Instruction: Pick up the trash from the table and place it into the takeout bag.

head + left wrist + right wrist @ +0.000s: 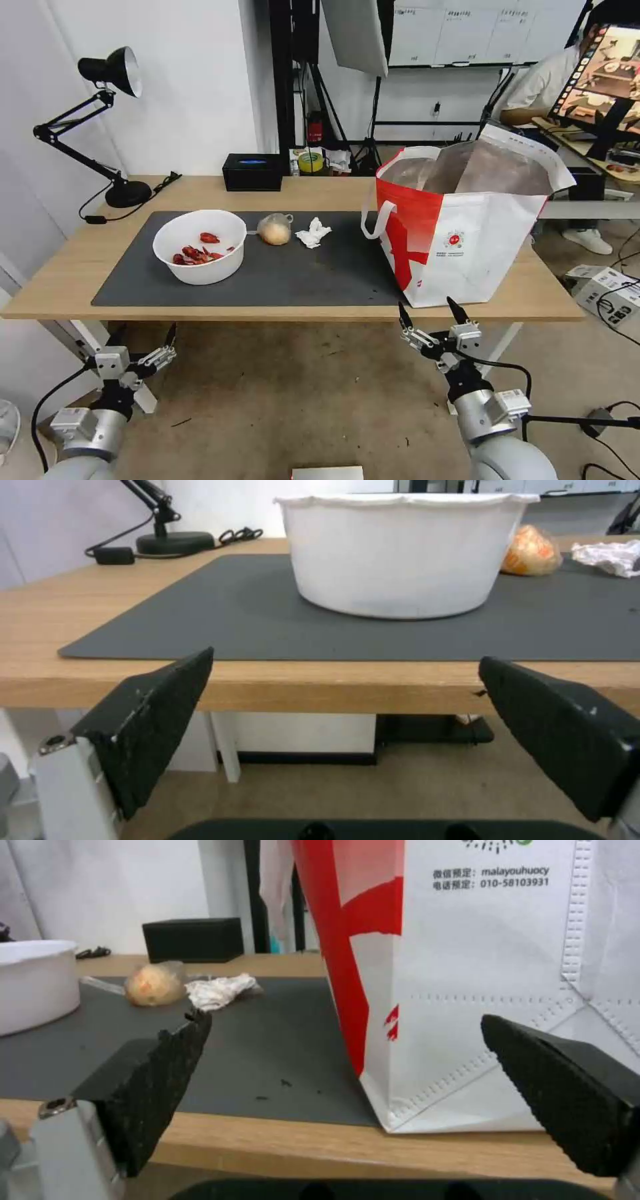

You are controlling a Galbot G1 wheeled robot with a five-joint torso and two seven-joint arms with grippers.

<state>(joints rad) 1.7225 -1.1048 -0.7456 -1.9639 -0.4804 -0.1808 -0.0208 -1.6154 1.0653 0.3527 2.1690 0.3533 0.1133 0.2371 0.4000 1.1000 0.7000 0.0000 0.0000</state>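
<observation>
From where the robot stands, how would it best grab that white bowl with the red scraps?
Probably by the near rim of the white bowl, coming from above with the open left gripper, one finger inside and one outside. The bowl is upright and looks too wide to straddle.

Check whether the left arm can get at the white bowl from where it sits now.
Probably yes: the left gripper hangs open below the table edge, facing the bowl, with bare mat between.

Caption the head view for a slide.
Both open grippers, left and right, wait by the table edge, the right one higher.
</observation>
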